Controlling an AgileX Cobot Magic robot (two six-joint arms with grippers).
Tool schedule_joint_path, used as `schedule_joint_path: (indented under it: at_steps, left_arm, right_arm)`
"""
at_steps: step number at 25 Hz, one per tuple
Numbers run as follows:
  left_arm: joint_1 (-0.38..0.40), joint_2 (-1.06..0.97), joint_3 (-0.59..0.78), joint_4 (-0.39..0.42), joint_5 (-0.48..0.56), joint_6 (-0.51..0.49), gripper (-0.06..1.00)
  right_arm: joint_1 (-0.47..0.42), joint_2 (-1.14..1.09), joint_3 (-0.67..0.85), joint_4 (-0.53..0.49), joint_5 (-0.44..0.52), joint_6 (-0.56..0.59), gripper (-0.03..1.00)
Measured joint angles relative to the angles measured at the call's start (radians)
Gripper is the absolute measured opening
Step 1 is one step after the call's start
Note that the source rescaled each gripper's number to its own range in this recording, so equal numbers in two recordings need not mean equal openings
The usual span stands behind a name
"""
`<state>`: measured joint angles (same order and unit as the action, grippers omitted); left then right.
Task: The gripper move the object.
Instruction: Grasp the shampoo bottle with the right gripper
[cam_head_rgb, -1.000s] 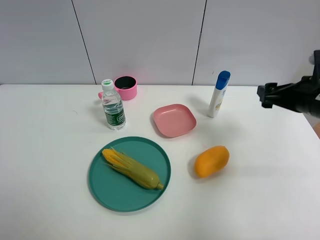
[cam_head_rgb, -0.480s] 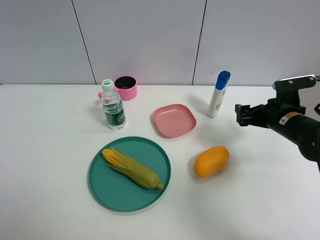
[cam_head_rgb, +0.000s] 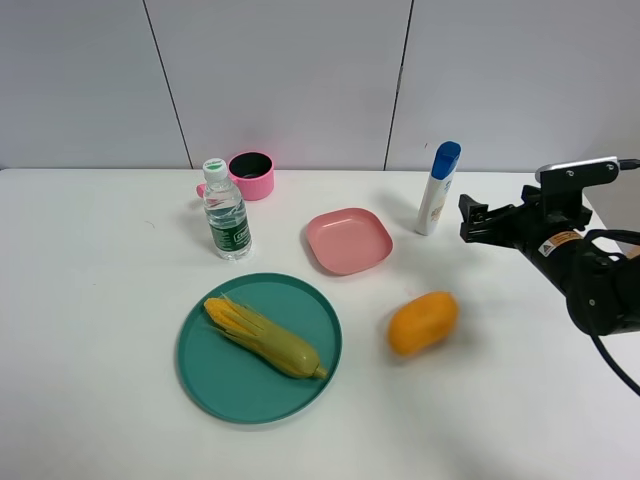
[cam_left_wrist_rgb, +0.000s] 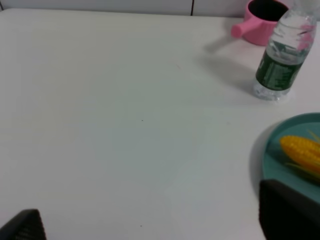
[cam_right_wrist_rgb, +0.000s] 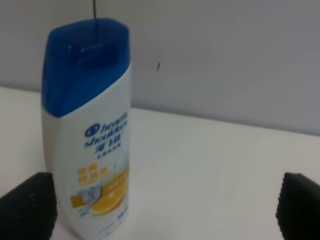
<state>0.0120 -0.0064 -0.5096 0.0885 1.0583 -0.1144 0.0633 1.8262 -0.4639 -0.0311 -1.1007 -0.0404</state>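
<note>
White tabletop (cam_head_rgb: 90, 300) under a grey panelled wall (cam_head_rgb: 280, 80) holds the slim white blue-capped plastic bottle (cam_head_rgb: 437, 190) upright near its back edge, and the black right gripper (cam_head_rgb: 470, 222), jaws spread wide and empty, sits level just beside it, apparently lined up to straddle its body.

1. We count two bottles: one white bottle with a blue cap (cam_head_rgb: 437, 188) and one clear water bottle (cam_head_rgb: 227, 212)
2. We see two plates: one pink square plate (cam_head_rgb: 348, 240) and one round teal plate (cam_head_rgb: 215, 385)
3. We find one pink cup (cam_head_rgb: 251, 175), one corn cob (cam_head_rgb: 265, 337) and one orange fruit (cam_head_rgb: 423, 322)
4. We make out two pincers: the right pincer (cam_head_rgb: 472, 222) and the left pincer (cam_left_wrist_rgb: 155, 222)
5. We count one white desk (cam_head_rgb: 100, 300)
</note>
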Motion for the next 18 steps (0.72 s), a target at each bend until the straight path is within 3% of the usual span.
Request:
schedule_joint_path:
  at_steps: [8,14,18]
  left_arm:
    - [0.0,0.0,0.0,0.0,0.0,0.0,1.0]
    - [0.0,0.0,0.0,0.0,0.0,0.0,1.0]
    - [0.0,0.0,0.0,0.0,0.0,0.0,1.0]
  right_arm:
    - [0.0,0.035,-0.104,-0.004,-0.002,0.058,0.98]
    - [0.01,0.041,-0.192,-0.05,0.153,0.072,0.98]
    - [0.044,0.097,-0.261,-0.085,0.194,0.072,0.98]
